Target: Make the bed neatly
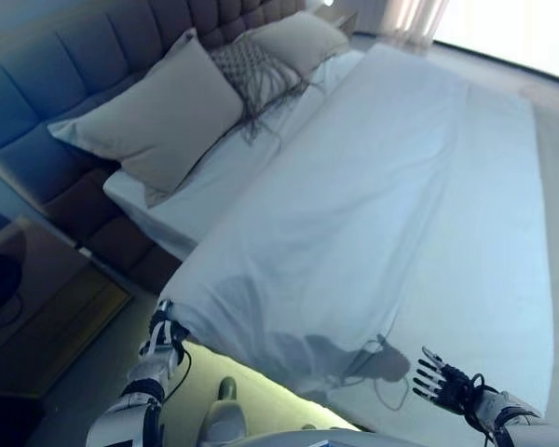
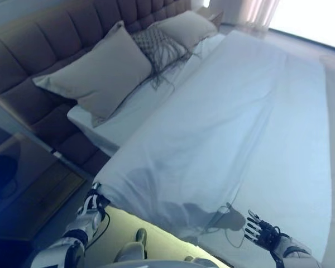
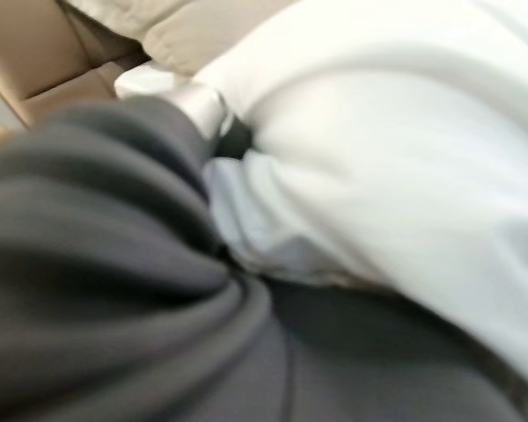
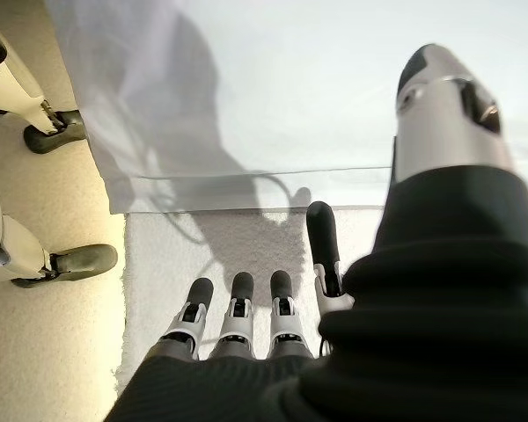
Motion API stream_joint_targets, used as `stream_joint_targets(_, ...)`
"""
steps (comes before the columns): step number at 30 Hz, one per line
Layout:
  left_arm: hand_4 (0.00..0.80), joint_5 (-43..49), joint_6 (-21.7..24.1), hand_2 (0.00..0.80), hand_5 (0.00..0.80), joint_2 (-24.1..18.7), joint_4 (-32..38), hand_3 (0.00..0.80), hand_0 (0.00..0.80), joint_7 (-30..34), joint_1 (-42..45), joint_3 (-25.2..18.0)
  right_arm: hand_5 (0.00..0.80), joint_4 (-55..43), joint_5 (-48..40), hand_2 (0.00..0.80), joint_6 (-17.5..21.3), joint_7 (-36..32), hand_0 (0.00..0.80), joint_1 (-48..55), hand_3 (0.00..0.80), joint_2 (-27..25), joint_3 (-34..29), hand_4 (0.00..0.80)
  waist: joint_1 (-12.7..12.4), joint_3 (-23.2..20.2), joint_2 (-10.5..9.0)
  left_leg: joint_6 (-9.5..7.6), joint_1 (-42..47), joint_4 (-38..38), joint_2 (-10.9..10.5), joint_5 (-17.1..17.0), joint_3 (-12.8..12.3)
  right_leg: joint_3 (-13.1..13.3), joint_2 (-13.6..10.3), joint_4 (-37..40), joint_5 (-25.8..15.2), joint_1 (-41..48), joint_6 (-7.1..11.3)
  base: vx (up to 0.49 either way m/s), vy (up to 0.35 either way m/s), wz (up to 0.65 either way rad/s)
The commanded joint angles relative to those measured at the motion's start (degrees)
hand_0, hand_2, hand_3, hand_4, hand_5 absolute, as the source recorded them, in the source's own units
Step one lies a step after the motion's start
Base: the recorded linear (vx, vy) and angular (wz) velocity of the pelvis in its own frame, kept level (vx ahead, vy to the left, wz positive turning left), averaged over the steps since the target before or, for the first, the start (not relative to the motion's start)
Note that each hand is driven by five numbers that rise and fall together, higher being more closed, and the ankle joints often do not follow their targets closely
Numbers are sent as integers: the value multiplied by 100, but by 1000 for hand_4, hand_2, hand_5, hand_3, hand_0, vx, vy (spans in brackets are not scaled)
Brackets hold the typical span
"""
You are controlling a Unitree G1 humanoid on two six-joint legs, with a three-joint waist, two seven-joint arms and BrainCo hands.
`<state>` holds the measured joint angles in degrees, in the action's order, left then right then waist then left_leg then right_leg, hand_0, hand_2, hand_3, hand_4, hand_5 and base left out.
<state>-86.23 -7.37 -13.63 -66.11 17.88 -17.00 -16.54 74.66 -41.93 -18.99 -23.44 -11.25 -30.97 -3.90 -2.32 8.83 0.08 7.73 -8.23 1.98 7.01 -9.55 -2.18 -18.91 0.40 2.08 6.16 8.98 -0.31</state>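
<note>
A white duvet (image 1: 382,196) covers most of the bed and hangs over its near side. Below the pillows a strip of white sheet (image 1: 205,186) lies bare. My left hand (image 1: 161,333) is at the duvet's near left corner, shut on the bunched cloth (image 3: 273,229). My right hand (image 1: 440,380) is open with fingers spread, beside the duvet's edge (image 4: 246,180) and holding nothing. Its straight fingers (image 4: 238,308) show over the bare white foot of the bed.
A large beige pillow (image 1: 158,121), a patterned fringed cushion (image 1: 256,74) and a second pillow (image 1: 303,39) lean on the tufted headboard (image 1: 56,65). A wooden nightstand (image 1: 37,298) stands left of the bed. Bright window light falls at the far end.
</note>
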Motion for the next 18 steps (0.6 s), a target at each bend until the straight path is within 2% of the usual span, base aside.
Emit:
stream_joint_targets(1, 800, -328, 778, 800, 800, -1204, -127, 800, 800, -72, 999, -1026, 0, 154, 51, 0, 7, -102, 0, 35, 0, -173, -122, 0, -441, 184, -266, -29, 142, 573, 208, 781, -555, -201, -405, -899, 219, -412, 134, -58, 209, -4)
stream_joint_targets(4, 800, -233, 802, 800, 800, -1161, -216, 800, 800, -57, 944, -1002, 0, 172, 160, 0, 24, -97, 0, -25, 0, -214, -112, 0, -267, 179, -190, 20, 315, 923, 615, 749, -498, -117, -601, -1401, 376, -711, 88, -73, 275, -45)
stream_joint_targets(6, 800, -254, 835, 800, 800, -1121, -250, 800, 800, -18, 871, -905, 0, 155, 205, 0, 46, -92, 0, -88, 0, -242, -51, 0, -174, 201, -109, 50, 424, 930, 718, 774, -408, -15, -699, -1683, 452, -951, 97, -131, 348, -54)
stream_joint_targets(8, 800, -277, 846, 800, 800, -1096, -228, 800, 800, -32, 769, -810, 0, 165, 242, 0, 88, -64, 0, -173, 0, -253, 6, 0, -126, 234, -45, 75, 492, 836, 707, 851, -327, 65, -784, -1812, 467, -1113, 144, -160, 327, 4)
stream_joint_targets(10, 800, -446, 830, 800, 800, -1151, -198, 800, 800, -75, 556, -650, 0, 166, 262, 0, 90, -77, 0, -317, 0, -351, 72, 0, -80, 350, 23, 85, 445, 843, 603, 1006, -274, 128, -967, -1889, 390, -1304, 261, -222, 298, 45)
stream_joint_targets(13, 800, -555, 705, 800, 800, -1287, -198, 800, 800, -8, 424, -559, 0, 179, 247, 0, 119, -125, 0, -407, 0, -437, 99, 0, -46, 502, 76, 72, 401, 959, 490, 1214, -319, 143, -1182, -1874, 227, -1374, 411, -206, 307, 53)
stream_joint_targets(15, 800, -668, 632, 800, 800, -1408, -235, 800, 800, 34, 480, -633, 0, 134, 198, 0, 147, -182, 0, -420, 0, -458, 101, 0, -46, 585, 83, 54, 384, 1073, 366, 1338, -335, 191, -1274, -1717, 72, -1324, 503, -167, 274, 64)
stream_joint_targets(18, 800, -692, 482, 800, 800, -1553, -308, 800, 800, 21, 616, -776, 0, 52, 117, 0, 155, -155, 0, -427, 0, -428, 107, 0, -56, 630, 103, -30, 430, 1098, 152, 1464, -341, 312, -1389, -1379, -179, -1187, 700, -121, 256, -16)
